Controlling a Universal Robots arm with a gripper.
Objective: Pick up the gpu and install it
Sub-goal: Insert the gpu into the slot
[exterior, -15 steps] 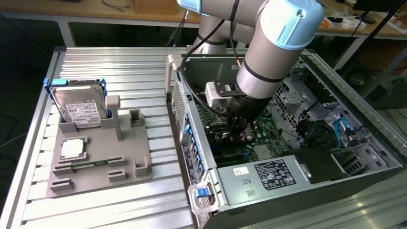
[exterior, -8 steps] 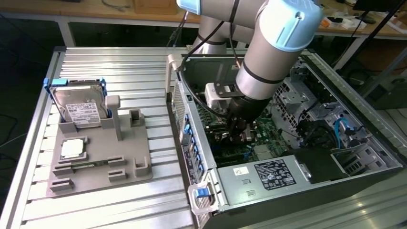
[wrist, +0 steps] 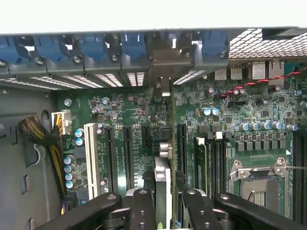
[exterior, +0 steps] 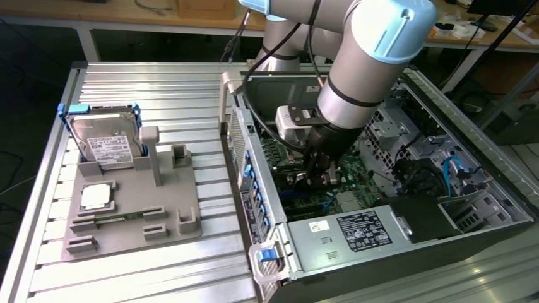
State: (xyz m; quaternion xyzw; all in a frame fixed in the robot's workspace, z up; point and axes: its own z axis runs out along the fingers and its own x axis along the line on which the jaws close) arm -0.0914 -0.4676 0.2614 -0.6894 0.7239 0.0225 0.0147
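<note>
The exterior view gives the wide setting: the arm [exterior: 370, 57] reaches down into an open computer case [exterior: 396, 265] that lies on its side on a ribbed metal table [exterior: 126, 82], and the gripper [exterior: 319, 173] is low inside the case, close above the green motherboard [exterior: 278, 158]. This view also shows what stays outside the case. On the exterior view's left a grey tray [exterior: 194, 218] holds the hard drive [exterior: 105, 142], upright in its blue frame, and the square processor chip [exterior: 95, 197] lies flat in front of it. Both are well apart from the gripper. A power supply box [exterior: 362, 230] with a black label sits at the near end of the case. The wrist view gives the close detail. The two black fingers [wrist: 142, 206] are pressed together on the gpu [wrist: 163, 170], so the claw is clamped on this card. The card is seen from its thin edge, standing upright between the fingers over the motherboard [wrist: 144, 115]. It hangs among the long black expansion slots [wrist: 128, 153], just beside one of them [wrist: 181, 146], and it points toward the rear wall with the blue latches [wrist: 91, 45]. Whether its lower edge already touches a slot I cannot tell. The same view shows a white slot [wrist: 89, 153], a yellow and black cable bundle [wrist: 36, 134], and the empty processor socket [wrist: 259, 179].
</note>
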